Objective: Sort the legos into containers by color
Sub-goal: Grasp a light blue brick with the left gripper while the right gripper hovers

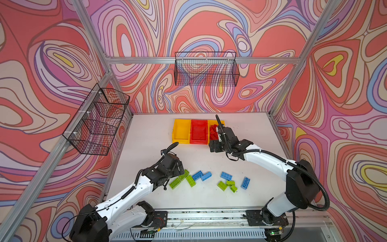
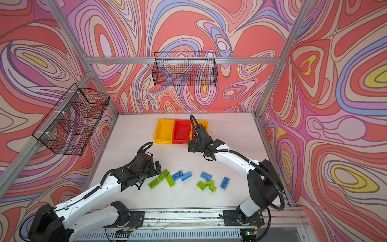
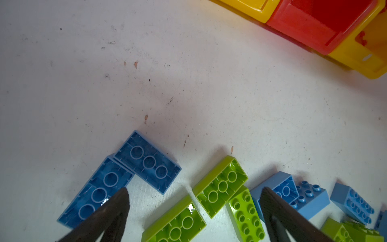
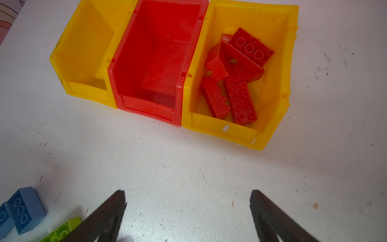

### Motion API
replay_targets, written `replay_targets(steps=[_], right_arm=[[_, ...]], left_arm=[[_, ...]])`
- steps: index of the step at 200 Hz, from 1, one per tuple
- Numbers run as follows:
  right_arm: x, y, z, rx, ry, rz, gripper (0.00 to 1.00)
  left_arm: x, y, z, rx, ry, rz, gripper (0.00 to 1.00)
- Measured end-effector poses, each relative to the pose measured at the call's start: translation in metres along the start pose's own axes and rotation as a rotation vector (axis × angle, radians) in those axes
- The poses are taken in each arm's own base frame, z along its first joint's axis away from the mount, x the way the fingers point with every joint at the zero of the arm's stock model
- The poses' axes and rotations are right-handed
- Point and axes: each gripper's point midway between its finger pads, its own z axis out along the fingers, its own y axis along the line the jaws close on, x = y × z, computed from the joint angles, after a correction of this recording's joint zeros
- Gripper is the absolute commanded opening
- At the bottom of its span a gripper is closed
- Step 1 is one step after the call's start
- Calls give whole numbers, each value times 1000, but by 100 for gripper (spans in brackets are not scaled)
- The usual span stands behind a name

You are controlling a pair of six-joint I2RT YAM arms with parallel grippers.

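Legos [image 1: 226, 176] are pictured strewn over the white desk [image 1: 146, 136] near the middle of its front edge, blue bricks [image 1: 198, 175] mixed with green bricks [image 1: 191, 180] in two loose clusters, some studs up, others overturned. Red bricks [image 4: 240, 100] are piled in the right yellow bin [image 4: 278, 62], one of three open bins set side by side near the back edge, with the red bin [image 4: 159, 62] in the middle and the left yellow bin [image 4: 83, 52] at the far end of the row. The left gripper [image 3: 194, 190] is held low over the left cluster, its jaws spread wide and closed on no brick. Two overturned blue bricks, laid in an L, are partly masked by one finger [image 3: 109, 213] in the left wrist view and are largely hidden beneath the left arm [image 1: 140, 186] in both top views. The right gripper [image 4: 187, 194] is poised just in front of the bins, its jaws parted wide with only bare desk seen between them. Much of the right yellow bin is blocked by the right arm [image 1: 266, 160] in both top views. A black wire basket [image 1: 206, 69] is hung on the back wall and a second wire basket [image 1: 98, 121] on the left wall, both well above the desk and well apart from the bricks.
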Motion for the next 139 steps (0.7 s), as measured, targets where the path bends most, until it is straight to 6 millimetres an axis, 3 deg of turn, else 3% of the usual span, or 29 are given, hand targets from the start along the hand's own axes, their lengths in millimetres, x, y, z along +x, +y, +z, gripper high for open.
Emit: replay_targets(steps=[79, 139], right_arm=[[5, 3, -10, -24, -31, 16, 97], [7, 1, -16, -24, -39, 19, 98]], left_arm=[[35, 20, 18, -24, 89, -85, 96], [43, 36, 41, -117, 133, -97, 92]])
